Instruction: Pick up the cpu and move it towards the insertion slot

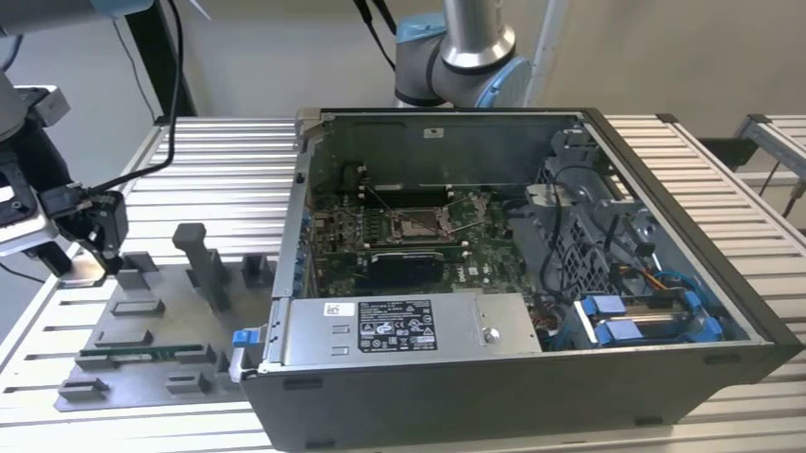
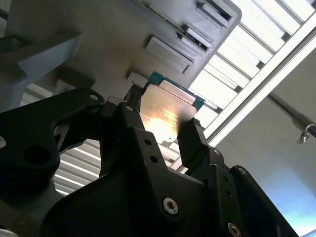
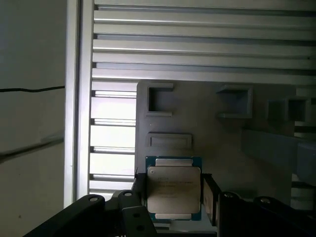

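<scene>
The cpu (image 3: 174,187) is a flat square chip with a silvery top and a teal edge, and it sits between my two black fingers in both wrist views. My gripper (image 3: 175,193) is shut on it. The second wrist view has the chip's bright top (image 2: 165,111) tilted, with a finger (image 2: 193,140) pressed on its side. In the exterior view my gripper (image 1: 83,262) hangs at the far left over the end of the grey tray (image 1: 151,326). The insertion slot (image 1: 420,224), a metal-framed square socket, lies on the green board inside the open computer case, well to the exterior view's right.
The case's near-left wall (image 1: 300,217) stands between my gripper and the socket. A silver power supply (image 1: 403,326) fills the case front. The tray carries upright grey posts (image 1: 192,247) and a thin green memory stick (image 1: 145,354). A slatted aluminium table (image 1: 226,160) lies under everything.
</scene>
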You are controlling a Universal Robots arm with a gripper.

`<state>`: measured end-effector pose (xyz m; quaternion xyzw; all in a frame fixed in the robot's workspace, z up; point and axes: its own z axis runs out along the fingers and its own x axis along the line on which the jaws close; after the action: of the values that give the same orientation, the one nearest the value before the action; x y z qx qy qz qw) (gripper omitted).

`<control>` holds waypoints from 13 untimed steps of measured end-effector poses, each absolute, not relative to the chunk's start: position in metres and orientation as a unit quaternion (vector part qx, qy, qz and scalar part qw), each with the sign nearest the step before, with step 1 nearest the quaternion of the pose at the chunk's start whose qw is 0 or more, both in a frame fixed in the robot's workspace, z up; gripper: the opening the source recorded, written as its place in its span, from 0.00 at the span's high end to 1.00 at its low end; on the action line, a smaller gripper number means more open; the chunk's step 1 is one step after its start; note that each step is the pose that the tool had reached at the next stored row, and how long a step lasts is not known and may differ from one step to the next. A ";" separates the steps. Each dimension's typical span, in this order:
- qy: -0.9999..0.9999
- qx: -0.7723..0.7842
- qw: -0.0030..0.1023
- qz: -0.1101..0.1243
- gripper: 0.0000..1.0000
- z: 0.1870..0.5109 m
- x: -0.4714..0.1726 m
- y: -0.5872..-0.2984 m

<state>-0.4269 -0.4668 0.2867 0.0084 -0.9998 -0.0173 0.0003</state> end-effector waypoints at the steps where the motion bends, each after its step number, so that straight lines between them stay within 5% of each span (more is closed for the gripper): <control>1: -1.000 0.008 0.000 -0.017 1.00 0.287 -0.427 -0.467; 13: -1.000 0.008 0.000 -0.017 1.00 0.290 -0.427 -0.467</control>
<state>-0.4269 -0.4668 0.2901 0.0084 -0.9998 -0.0173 0.0003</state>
